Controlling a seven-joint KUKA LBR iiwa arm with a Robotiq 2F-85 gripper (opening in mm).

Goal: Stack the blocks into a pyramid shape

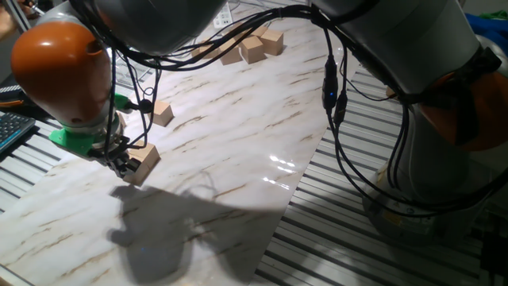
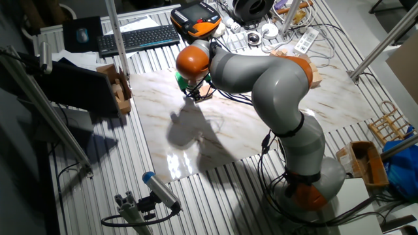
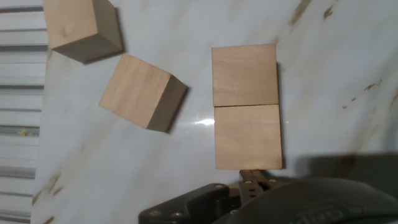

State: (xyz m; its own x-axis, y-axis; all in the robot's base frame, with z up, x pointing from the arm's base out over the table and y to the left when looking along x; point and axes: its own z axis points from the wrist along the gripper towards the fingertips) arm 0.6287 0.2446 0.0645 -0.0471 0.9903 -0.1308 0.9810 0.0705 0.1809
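Note:
In one fixed view my gripper (image 1: 123, 164) hangs low over the left part of the marble board, its dark fingers against a tan block (image 1: 144, 163); whether they clamp it is unclear. A second block (image 1: 163, 113) lies just behind. A loose group of blocks (image 1: 254, 48) sits at the far edge. The hand view shows two blocks touching edge to edge (image 3: 246, 106), a turned block (image 3: 142, 91) to their left, and another block (image 3: 81, 28) at the board's edge. Only a bit of the gripper (image 3: 252, 180) shows there, below the nearer block. No stepped heap shows.
The marble board (image 1: 238, 135) lies on a slatted aluminium table (image 1: 381, 238). Black cables (image 1: 333, 95) hang from the arm over the board's right side. A keyboard (image 2: 137, 38), a pendant (image 2: 196, 18) and wooden parts (image 2: 117, 88) lie beyond the board.

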